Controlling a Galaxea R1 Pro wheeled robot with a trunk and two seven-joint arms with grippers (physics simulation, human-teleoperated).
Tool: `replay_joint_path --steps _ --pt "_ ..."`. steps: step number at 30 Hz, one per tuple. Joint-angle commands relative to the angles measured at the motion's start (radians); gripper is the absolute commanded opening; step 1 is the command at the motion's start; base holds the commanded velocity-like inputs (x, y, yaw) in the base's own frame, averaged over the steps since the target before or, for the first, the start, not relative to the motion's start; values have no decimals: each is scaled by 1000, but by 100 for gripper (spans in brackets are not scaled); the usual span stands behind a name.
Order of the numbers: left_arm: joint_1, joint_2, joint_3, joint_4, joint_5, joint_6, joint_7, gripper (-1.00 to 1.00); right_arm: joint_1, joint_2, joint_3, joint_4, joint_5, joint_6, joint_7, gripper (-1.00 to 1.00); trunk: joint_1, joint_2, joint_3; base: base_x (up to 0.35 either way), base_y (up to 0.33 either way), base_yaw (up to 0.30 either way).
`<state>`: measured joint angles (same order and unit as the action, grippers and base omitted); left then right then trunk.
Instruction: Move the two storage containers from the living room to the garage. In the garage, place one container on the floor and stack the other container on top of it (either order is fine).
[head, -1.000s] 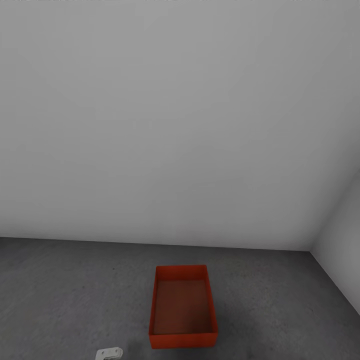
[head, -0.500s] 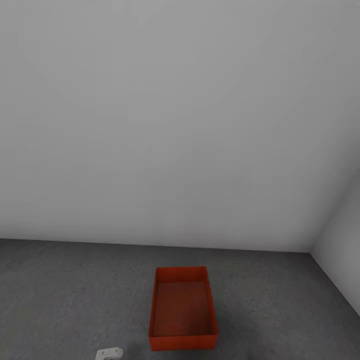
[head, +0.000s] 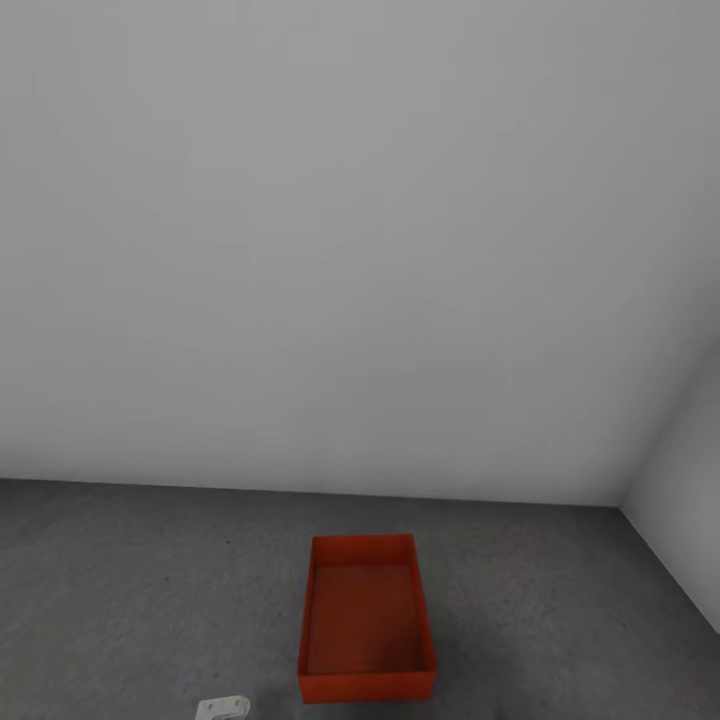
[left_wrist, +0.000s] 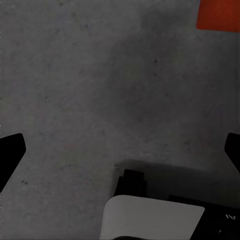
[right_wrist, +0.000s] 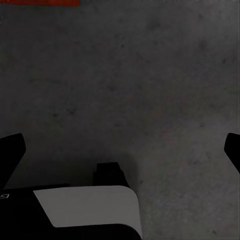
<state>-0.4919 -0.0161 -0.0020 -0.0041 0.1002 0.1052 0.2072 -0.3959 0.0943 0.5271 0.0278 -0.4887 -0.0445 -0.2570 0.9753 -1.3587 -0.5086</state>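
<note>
One orange-red storage container (head: 365, 615) stands open and empty on the dark grey concrete floor (head: 120, 600) of the garage, close to the back wall. A corner of it shows in the left wrist view (left_wrist: 218, 15), and a thin strip of it in the right wrist view (right_wrist: 39, 2). My left gripper (left_wrist: 120, 150) hangs open over bare floor with its dark fingertips (left_wrist: 11, 150) wide apart. The right gripper (right_wrist: 120, 150) is open too, over bare concrete, holding nothing. Both are apart from the container.
A plain grey-white wall (head: 350, 250) rises behind the container and a side wall (head: 690, 500) meets it at the right corner. A small white part of my left arm (head: 222, 708) shows at the lower edge. White and black robot bodywork (left_wrist: 150, 220) lies below each wrist.
The whole head picture has slid down by a few pixels, so the camera has moved slightly. The container stays where it was on the floor.
</note>
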Motion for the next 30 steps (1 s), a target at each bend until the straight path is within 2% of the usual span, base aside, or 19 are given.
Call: replay_joint_path --steps 1,22,30 --pt "-1 0 -1 0 10 2 3 100 -1 1 8 3 -10 -5 -1 100 -4 7 2 0 0 0" --pt "-1 -1 -1 0 10 4 2 100 -1 2 8 3 -10 -4 -1 100 -84 154 69 0 0 1" --pt "-1 -1 -1 0 12 -1 3 100 -1 2 8 3 -10 -5 -1 100 -84 154 80 0 0 69"
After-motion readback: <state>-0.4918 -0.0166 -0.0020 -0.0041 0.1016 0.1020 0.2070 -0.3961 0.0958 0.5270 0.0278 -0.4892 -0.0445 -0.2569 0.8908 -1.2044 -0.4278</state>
